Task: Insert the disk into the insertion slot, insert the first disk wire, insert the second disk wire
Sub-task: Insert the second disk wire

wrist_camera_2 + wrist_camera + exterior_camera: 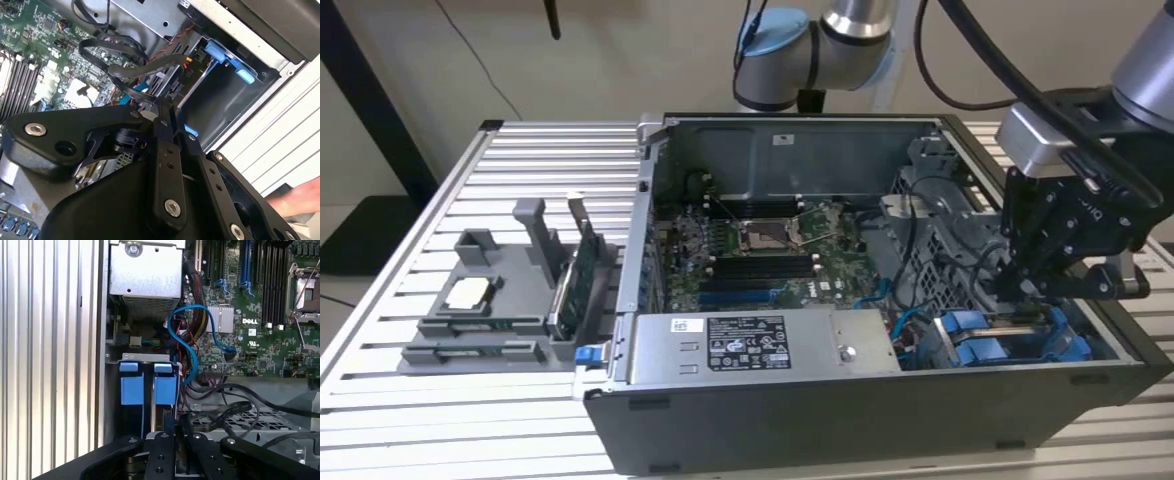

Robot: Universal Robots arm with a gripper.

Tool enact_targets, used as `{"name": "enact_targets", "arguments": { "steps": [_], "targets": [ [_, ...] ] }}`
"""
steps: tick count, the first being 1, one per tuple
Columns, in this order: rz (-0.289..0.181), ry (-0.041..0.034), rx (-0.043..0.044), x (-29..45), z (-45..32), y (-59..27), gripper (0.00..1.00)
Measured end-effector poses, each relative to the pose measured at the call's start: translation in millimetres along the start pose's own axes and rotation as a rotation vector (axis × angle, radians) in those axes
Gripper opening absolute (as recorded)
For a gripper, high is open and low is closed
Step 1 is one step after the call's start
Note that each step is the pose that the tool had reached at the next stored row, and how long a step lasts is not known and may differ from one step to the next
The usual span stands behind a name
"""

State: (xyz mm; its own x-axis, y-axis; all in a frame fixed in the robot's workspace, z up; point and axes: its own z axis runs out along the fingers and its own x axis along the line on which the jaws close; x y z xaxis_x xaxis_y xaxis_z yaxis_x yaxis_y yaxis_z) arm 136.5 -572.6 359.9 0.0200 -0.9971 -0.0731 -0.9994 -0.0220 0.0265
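The insertion slot (994, 340) is the blue-fitted grey bay in the open case's corner on the exterior view's right. Two blue carrier fronts (150, 387) stand side by side in it. A thin silver edge (1014, 318) between the blue parts may be the disk; its labelled face is hidden. My gripper (1021, 290) reaches down into the case just beside the bay. Both wrist views show its black fingers (160, 150) closed on the connector end of a black disk wire (225, 412). That wire loops back over the grey drive cage (250, 422).
A grey labelled power-supply box (761, 345) lies along the case front beside the bay. The motherboard (761, 250) fills the case floor. Blue and red cables (187, 345) hang close to the bay. A grey parts fixture (507, 300) stands outside on the slatted table. A hand (297, 200) shows outside the case.
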Motion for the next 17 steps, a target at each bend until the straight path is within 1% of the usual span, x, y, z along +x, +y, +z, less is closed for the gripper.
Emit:
{"name": "enact_targets", "arguments": {
  "steps": [6,10,17],
  "targets": [
    [0.0,-0.0001,-0.0013,1.6,1.6,-0.2,0.16],
    [0.0,-0.0002,-0.0014,2.5,4.2,-1.2,0.16],
    [0.0,-0.0008,-0.0014,3.2,9.0,-7.2,0.16]
  ]
}}
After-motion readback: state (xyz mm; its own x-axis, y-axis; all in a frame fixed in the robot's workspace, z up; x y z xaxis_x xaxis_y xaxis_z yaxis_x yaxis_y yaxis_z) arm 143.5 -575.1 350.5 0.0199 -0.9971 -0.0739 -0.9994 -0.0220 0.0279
